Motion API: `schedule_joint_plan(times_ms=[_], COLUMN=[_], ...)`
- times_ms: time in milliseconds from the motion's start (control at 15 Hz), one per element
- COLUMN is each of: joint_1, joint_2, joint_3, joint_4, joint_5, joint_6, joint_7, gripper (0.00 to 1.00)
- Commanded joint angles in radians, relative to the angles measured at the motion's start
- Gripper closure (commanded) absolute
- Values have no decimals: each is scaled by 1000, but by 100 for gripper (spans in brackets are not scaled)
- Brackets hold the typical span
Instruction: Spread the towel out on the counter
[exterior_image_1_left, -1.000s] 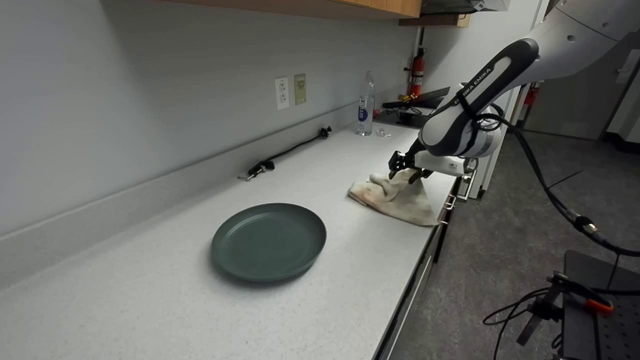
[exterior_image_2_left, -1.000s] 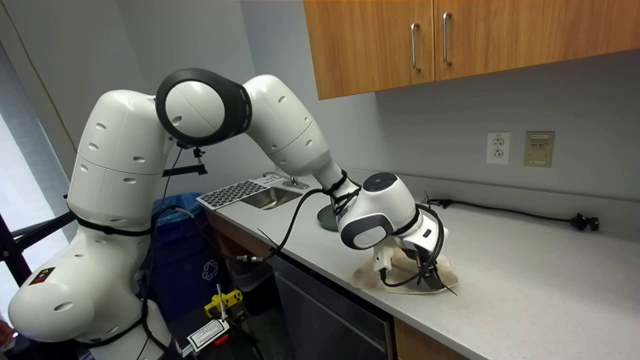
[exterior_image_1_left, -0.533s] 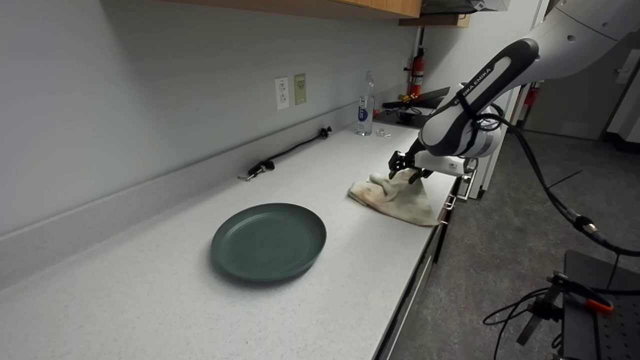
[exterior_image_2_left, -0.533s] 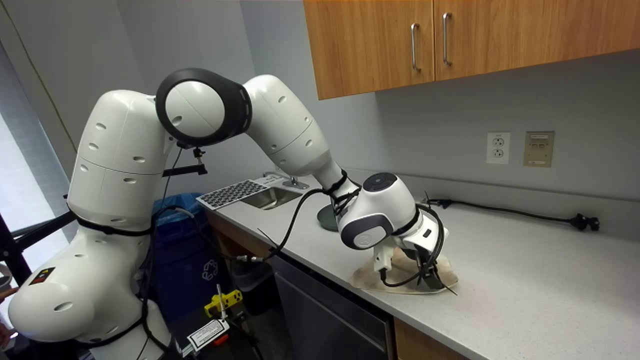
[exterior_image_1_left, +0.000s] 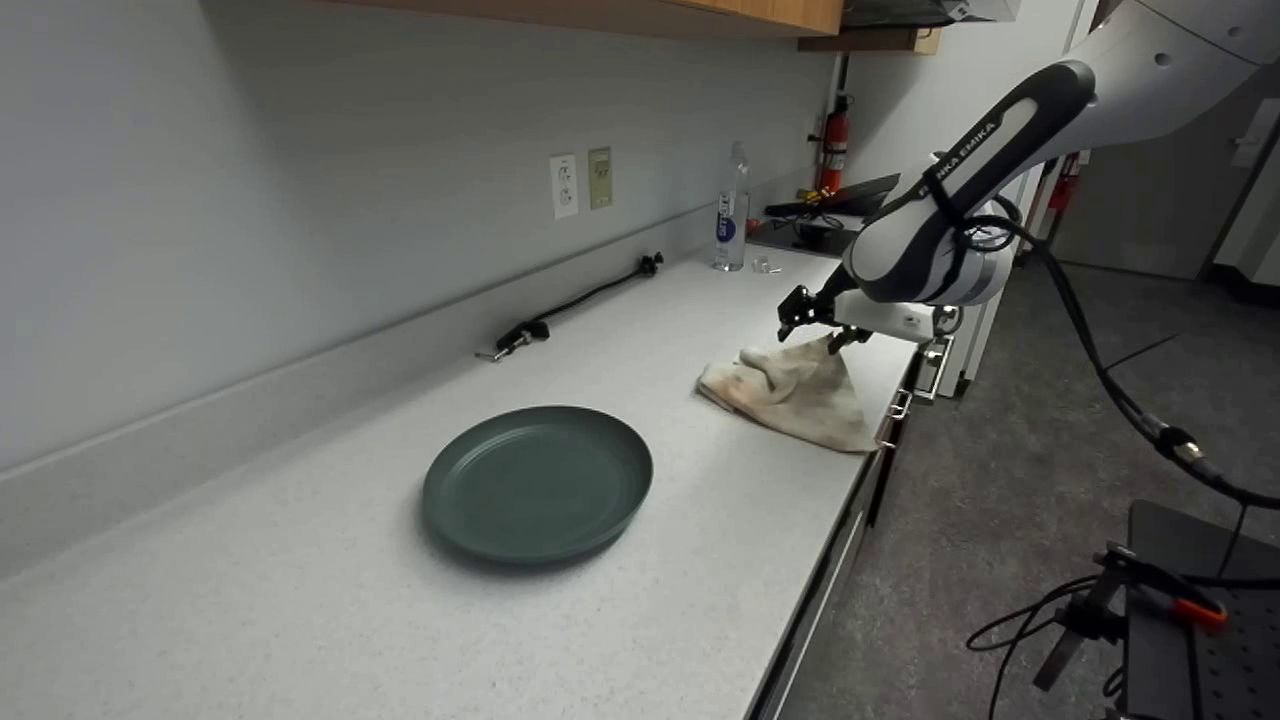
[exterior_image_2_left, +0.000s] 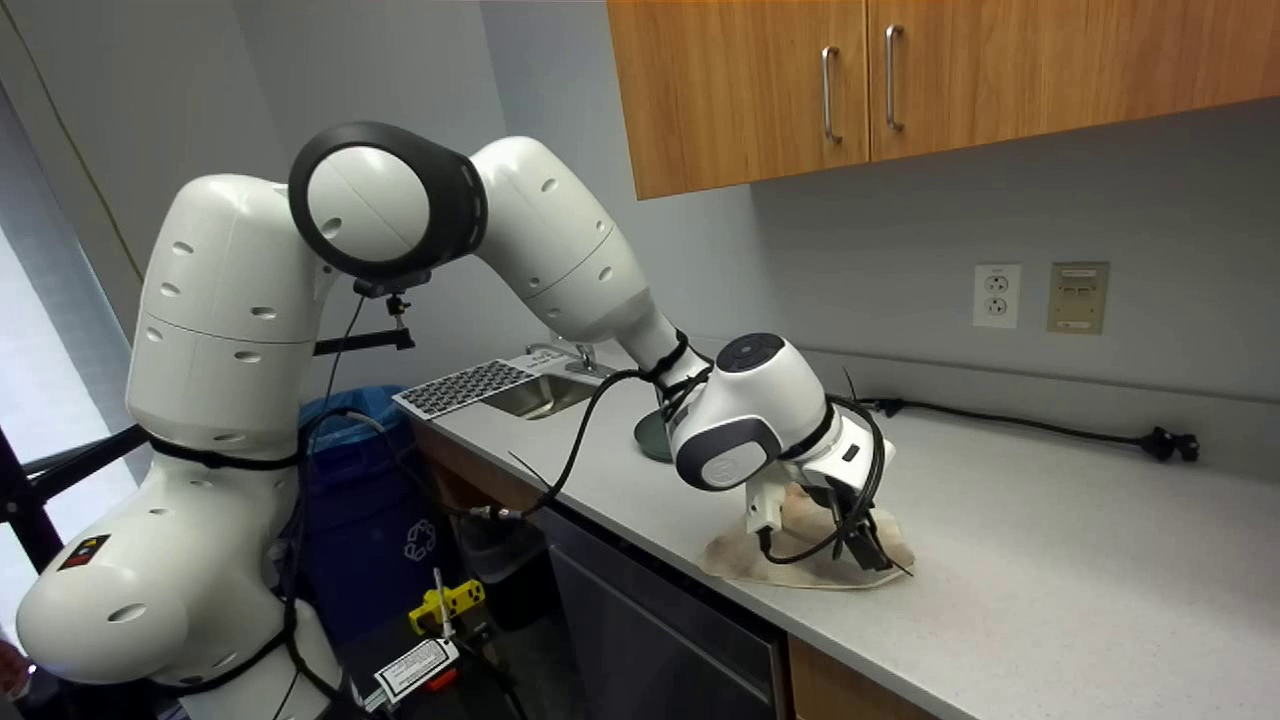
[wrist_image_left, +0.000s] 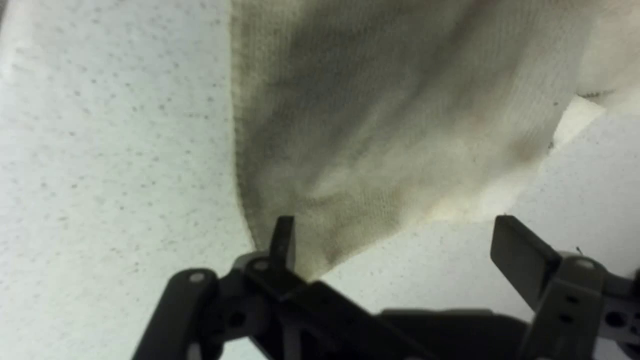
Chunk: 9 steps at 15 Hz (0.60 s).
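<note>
One wrinkled beige cloth towel lies under one black gripper, whose two fingers stand wide apart.

The arm is glossy white and rounded, pocked with oval recesses. A thick black ring frames a white disc. On a dark panel, white lettering ends in "EMIKA". Black straps wrap it in several places, and a black cable carries a metal connector. Low down sits a small black-and-red sticker. The claw is dull black and blocky, with round metal screws.
</note>
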Motion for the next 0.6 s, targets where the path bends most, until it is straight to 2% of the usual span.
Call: schedule_joint_plan(times_ms=[0, 133, 467, 533], joint_1=[-33, -54, -119, -126], joint_2=[-119, -151, -188, -189], joint_3=[33, 73, 227, 255], joint_4=[-113, -136, -172, -179], joint_5=[2, -4, -52, -63], joint_6=[57, 88, 170, 182], joint_7=[-26, -42, -108, -114], gripper=[0, 0, 0, 4])
